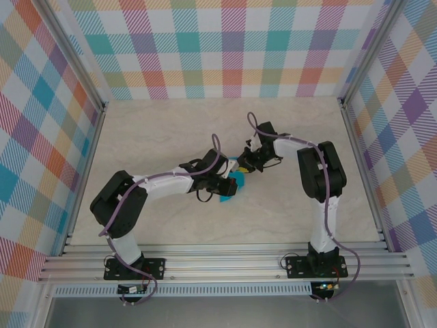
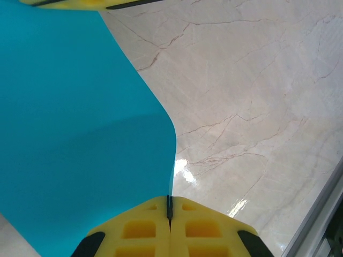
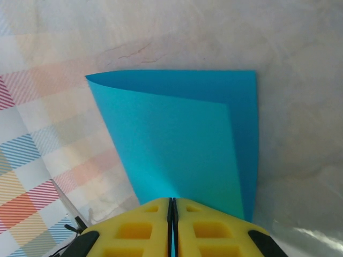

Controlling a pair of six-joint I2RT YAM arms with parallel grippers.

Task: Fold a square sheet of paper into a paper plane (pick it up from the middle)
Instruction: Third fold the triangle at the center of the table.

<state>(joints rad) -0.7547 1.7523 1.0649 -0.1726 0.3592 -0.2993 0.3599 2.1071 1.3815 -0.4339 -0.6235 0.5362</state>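
Thin teal-blue square paper (image 3: 177, 139), clamped in your left end effector (image 2: 169, 206) and right end effector (image 3: 172, 206), looks barely doubled; dart folds remain.

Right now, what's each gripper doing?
Left gripper: shut on the teal paper sheet.
Right gripper: shut on the same sheet, which is folded.

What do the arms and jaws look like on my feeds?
The left arm and right arm have white links, black joints and a purple cable looped along each. Their jaws are yellow, with rectangular moulded pockets and black corner patches.
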